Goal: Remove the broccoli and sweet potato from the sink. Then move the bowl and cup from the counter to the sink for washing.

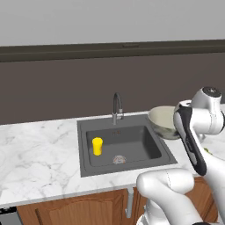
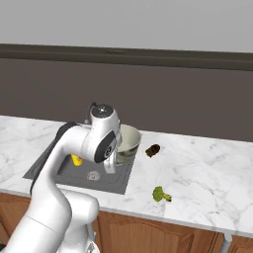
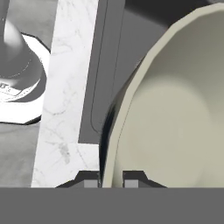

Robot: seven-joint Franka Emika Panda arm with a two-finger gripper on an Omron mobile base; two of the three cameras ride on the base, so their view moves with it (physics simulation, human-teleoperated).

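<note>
1. Marble counter (image 2: 207,168): bearing sweet potato (image 2: 153,150) and broccoli (image 2: 160,194), both out of the basin.
2. Dark sink (image 1: 88,165): holding the yellow cup (image 1: 97,146) upright.
3. Bowl (image 3: 175,113): poised at the sink's right edge; likely rigid, slick, fairly light; best taken by the rim.
4. Gripper (image 3: 111,180): pinching that rim, one finger either side.

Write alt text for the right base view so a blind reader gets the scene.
The white arm's gripper clamps the rim of the bowl, held at the sink's right edge. The yellow cup stands in the basin; the sweet potato and broccoli lie on the marble counter.
</note>
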